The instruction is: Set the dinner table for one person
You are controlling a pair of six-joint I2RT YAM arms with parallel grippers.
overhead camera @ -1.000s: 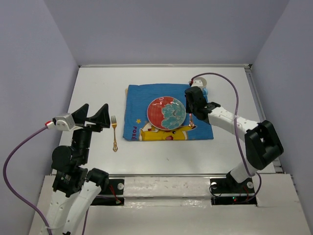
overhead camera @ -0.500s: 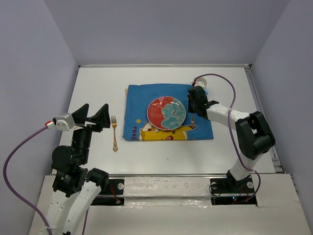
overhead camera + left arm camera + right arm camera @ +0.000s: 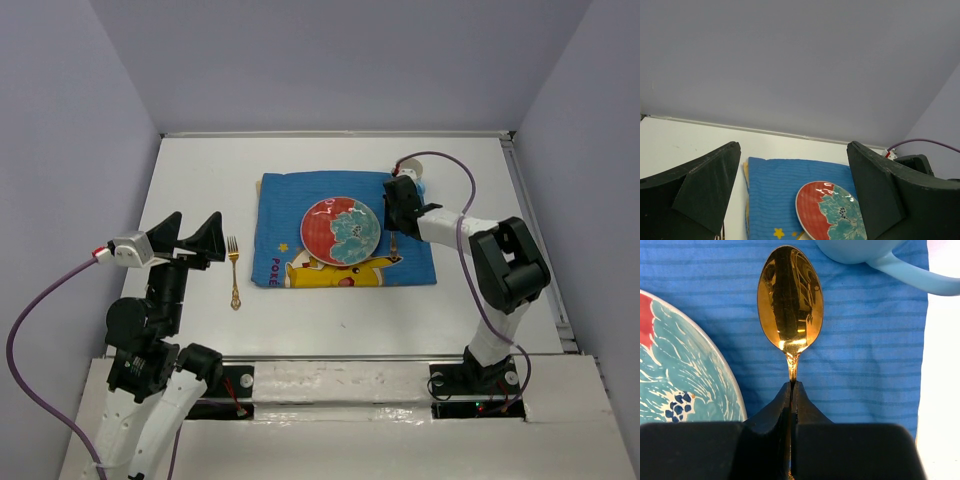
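— Scanning left: our left gripper (image 3: 198, 218) hangs spread, empty; fork (image 3: 234, 270) lies on the white counter (image 3: 200, 170) beside the placemat (image 3: 285, 200), plate (image 3: 341, 231) on it.
— Now our right gripper (image 3: 791, 390) pinches the spoon (image 3: 790, 300) beside the plate; we judge only setting it down remains.

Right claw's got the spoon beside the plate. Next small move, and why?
Probably lower a touch and open. The right claw is shut on the gold spoon, which lies over the blue placemat just right of the plate. That looks like its setting spot.
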